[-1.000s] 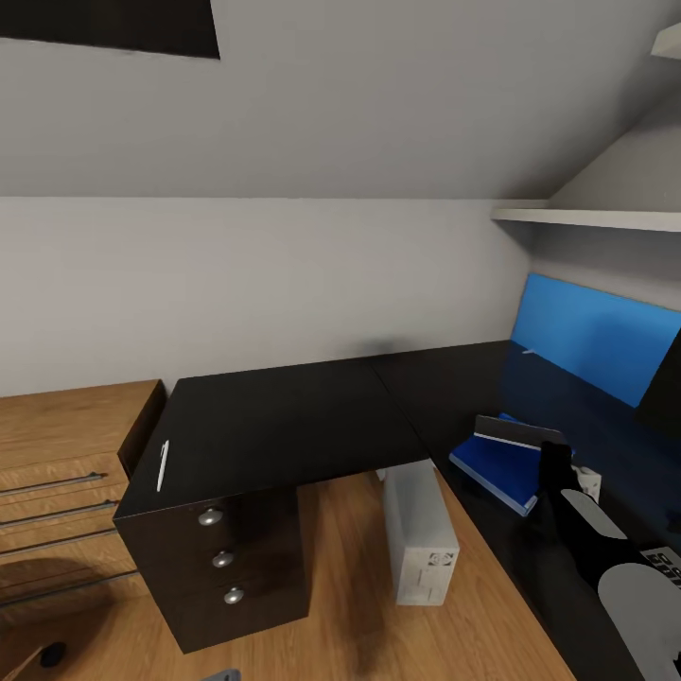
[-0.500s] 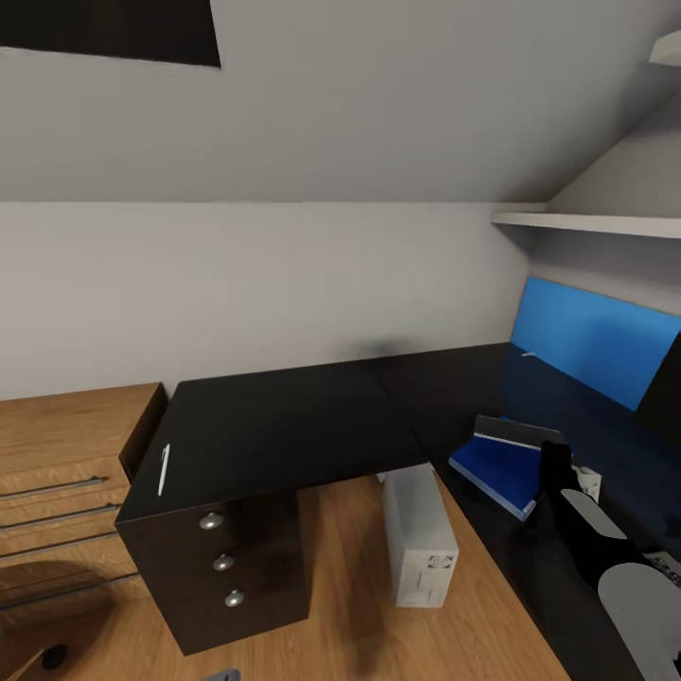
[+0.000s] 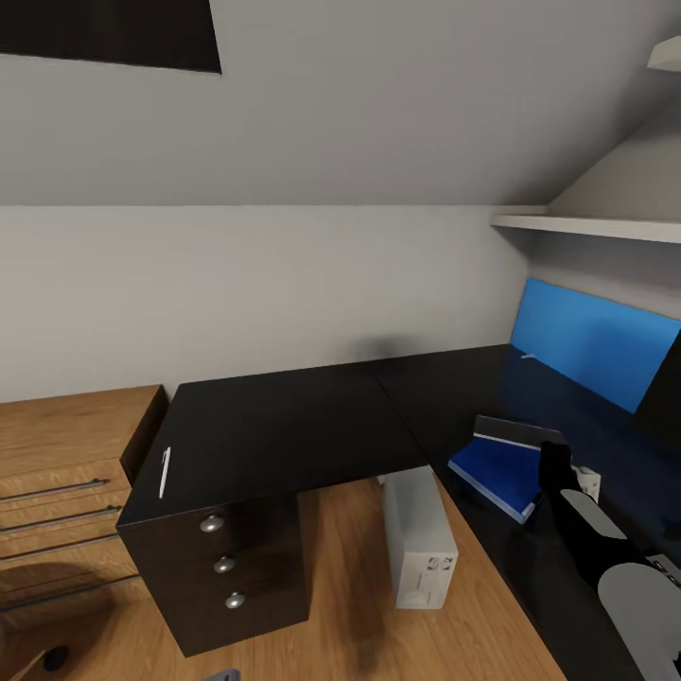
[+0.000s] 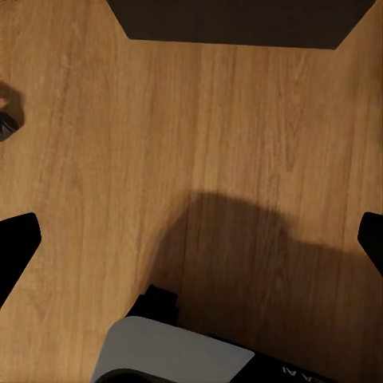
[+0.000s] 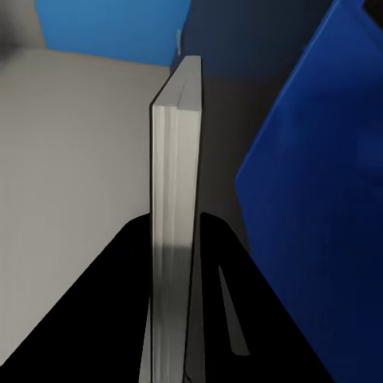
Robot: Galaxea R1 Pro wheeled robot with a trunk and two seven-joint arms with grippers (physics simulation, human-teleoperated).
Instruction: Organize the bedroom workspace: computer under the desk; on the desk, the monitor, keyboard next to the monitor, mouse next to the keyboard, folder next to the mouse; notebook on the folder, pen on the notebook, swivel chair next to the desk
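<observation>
Over the desk point(image 3: 284, 426) right wing, right gripper point(image 3: 558, 463) pinched the notebook point(image 3: 520, 431) by its edge, holding it tilted above the folder point(image 3: 497, 470), presumably to lay it flat on top. Right wrist view showed the booklet clamped edge-on between the fingers. Pen point(image 3: 165, 470) lay well apart at the left edge. Computer point(image 3: 418, 539) sat under the desk. Left gripper's fingers were spread over bare floor.

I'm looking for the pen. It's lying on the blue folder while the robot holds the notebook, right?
Not quite. The pen lies on the desk's far left edge, above the drawers, as the head view shows. The right gripper does hold the notebook by the folder.
</observation>
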